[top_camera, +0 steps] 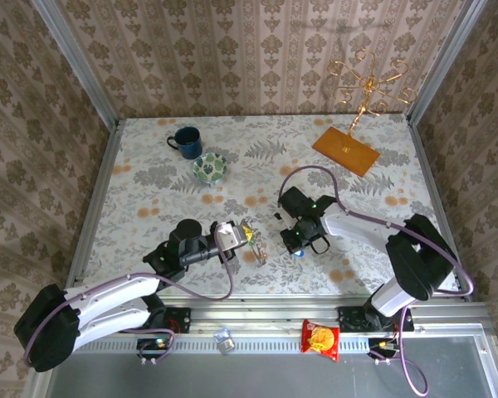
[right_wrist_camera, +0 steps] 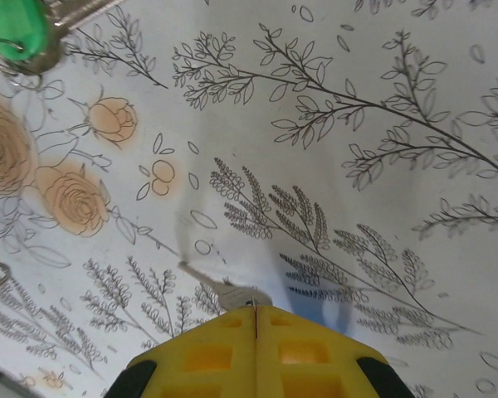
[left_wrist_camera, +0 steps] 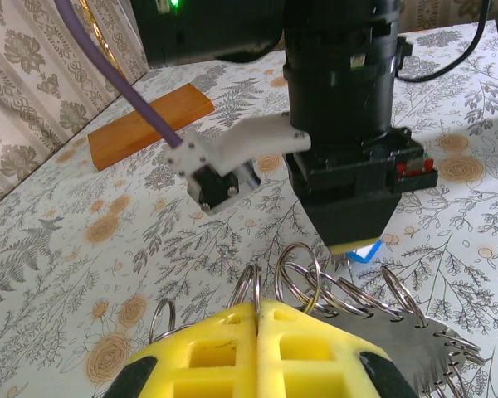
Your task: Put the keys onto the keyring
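Jaws of the left tool (left_wrist_camera: 257, 319) clamp the keyring (left_wrist_camera: 427, 340) over the near half of the worktop (top_camera: 141, 186). Right tool (right_wrist_camera: 256, 323), also closed, pinches the blue-tagged key (right_wrist_camera: 220, 288) just beside it, with the green-tagged key (right_wrist_camera: 17, 29) close by.

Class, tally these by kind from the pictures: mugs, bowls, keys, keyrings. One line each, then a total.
Mug: 1
Bowl: 1
Keys: 2 (blue-tagged key, green-tagged key)
Keyring: 1
Total: 5
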Tool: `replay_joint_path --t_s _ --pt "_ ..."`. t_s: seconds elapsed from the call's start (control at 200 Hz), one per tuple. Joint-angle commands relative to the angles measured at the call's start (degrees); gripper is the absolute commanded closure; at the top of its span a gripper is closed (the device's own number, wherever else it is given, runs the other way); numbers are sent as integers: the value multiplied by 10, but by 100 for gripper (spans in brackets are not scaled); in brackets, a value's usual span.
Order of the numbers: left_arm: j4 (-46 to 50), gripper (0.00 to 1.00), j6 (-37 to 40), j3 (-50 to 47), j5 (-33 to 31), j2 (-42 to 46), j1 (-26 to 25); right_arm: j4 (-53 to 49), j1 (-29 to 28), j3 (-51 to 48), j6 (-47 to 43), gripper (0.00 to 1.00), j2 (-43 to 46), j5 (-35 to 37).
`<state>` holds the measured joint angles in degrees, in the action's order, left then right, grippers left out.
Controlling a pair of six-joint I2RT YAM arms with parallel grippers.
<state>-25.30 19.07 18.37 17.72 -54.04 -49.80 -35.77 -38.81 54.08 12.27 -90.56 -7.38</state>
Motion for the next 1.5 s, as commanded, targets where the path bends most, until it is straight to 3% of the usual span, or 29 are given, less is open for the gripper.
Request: replay_joint_path --t_s 0.0,0.38,0.525,0.655,0.885,1.06,1.305,1.495 --pt "-3 100 -10 14 -1 0 1 25 -2 22 13 100 -28 -21" --pt "2 100 -7 16 -5 1 1 44 -1 33 18 100 -74 -21" --pt "1 100 -7 16 -5 1 1 40 -1 33 16 84 -77 -19" --pt "2 100 -7 17 -6 1 1 33 0 32 14 82 -76 -16" --pt "3 100 -5 18 -7 2 1 27 -1 32 11 86 -68 -13" --pt "6 100 -3 18 -8 4 1 25 -1 31 9 100 -69 -13" --pt "20 100 -14 23 -11 5 0 31 -1 28 -10 100 -1 4" --pt "29 100 -35 27 -16 4 1 101 -2 16 -88 100 80 -11"
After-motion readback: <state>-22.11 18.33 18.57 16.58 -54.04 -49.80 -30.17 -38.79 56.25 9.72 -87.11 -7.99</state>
